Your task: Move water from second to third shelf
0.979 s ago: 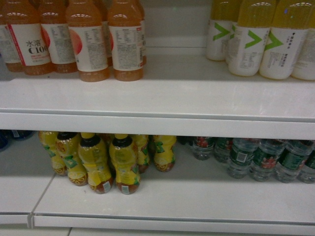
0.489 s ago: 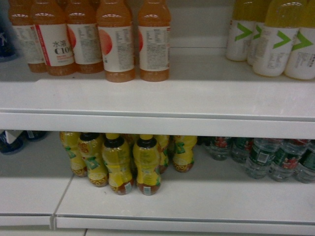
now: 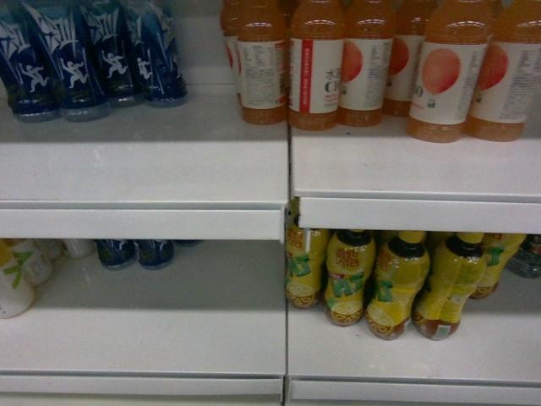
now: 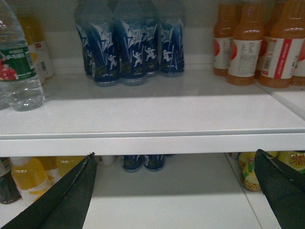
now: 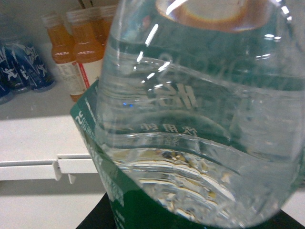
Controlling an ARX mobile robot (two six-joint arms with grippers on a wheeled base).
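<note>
A clear ribbed water bottle [image 5: 200, 119] with a green label fills the right wrist view, tilted and very close. My right gripper [image 5: 193, 222] is shut on it, and only dark finger parts [image 5: 95, 217] show at the bottom edge. Another water bottle [image 4: 16, 71] with a green label stands at the far left of the upper shelf [image 4: 152, 114] in the left wrist view. My left gripper [image 4: 174, 153] is open and holds nothing, level with that shelf's front lip. Neither gripper shows in the head view. A sliver of a water bottle [image 3: 531, 254] shows at the right edge of the lower shelf.
Blue bottles [image 3: 84, 55] and orange drink bottles [image 3: 363, 63] stand on the upper shelf [image 3: 144, 169]. Yellow tea bottles [image 3: 397, 279] crowd the right of the lower shelf [image 3: 169, 330], and two blue bottles [image 3: 135, 252] stand at its back. A seam [image 3: 287, 211] divides the shelf sections.
The head view has swung left. The yellow and orange bottles slid to the right, the row of water bottles left the frame, and blue bottles came in at the upper left.
</note>
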